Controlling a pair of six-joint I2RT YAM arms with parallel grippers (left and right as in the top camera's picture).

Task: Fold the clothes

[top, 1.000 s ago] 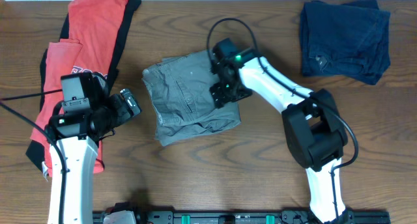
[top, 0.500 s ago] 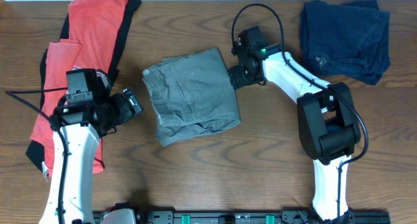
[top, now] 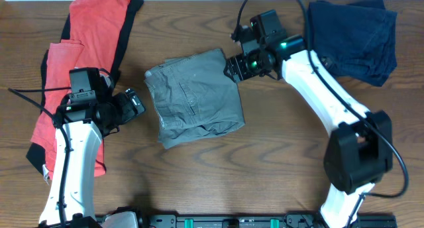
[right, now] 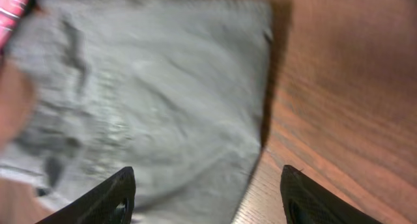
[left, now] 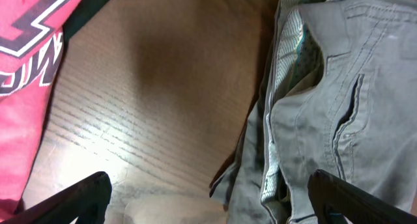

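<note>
The shorts (top: 194,99) are a plain grey-khaki, and their lining (left: 285,61) is paler (finely woven, with a touch of teal). At the far left the T-shirt (top: 96,29) is red with white lettering and black trim. At the far right lies a dark navy garment (top: 351,36). The table (top: 265,168) is brown woodgrain.

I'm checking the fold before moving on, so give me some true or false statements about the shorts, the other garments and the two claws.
The grey-khaki cotton shorts lie folded in the middle of the brown wooden table. True.
The left claw is shut on the shorts. False: it is open, beside their left edge, holding nothing.
The red T-shirt with white lettering lies to the shorts' left. True.
The dark navy folded garment lies on the shorts. False: it lies apart, far right.
The right claw is open. True.
</note>
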